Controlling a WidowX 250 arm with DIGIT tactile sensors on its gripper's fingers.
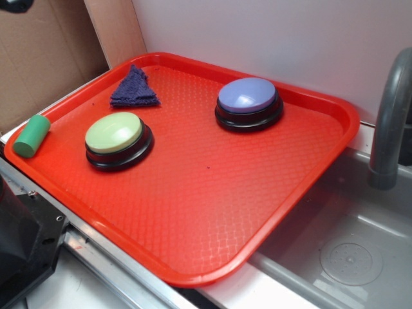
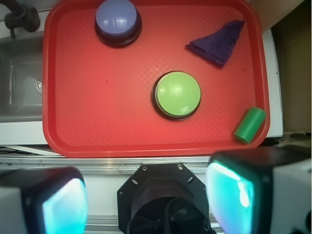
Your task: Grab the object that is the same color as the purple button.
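claw (image 2: 146, 195) fingers (image 2: 63, 202) blurred and cut off at wrist view's bottom edge, faucet (image 1: 391, 122) cropped at exterior right

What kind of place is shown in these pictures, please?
Probably a mock kitchen counter set up for robot tests. A grey sink basin with a faucet lies beside a red tray, which holds push buttons and small props, with cardboard walling it off behind.

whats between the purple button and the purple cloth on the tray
Nothing. Only bare red tray lies between the purple button and the purple cloth; the wrist view shows this most clearly.
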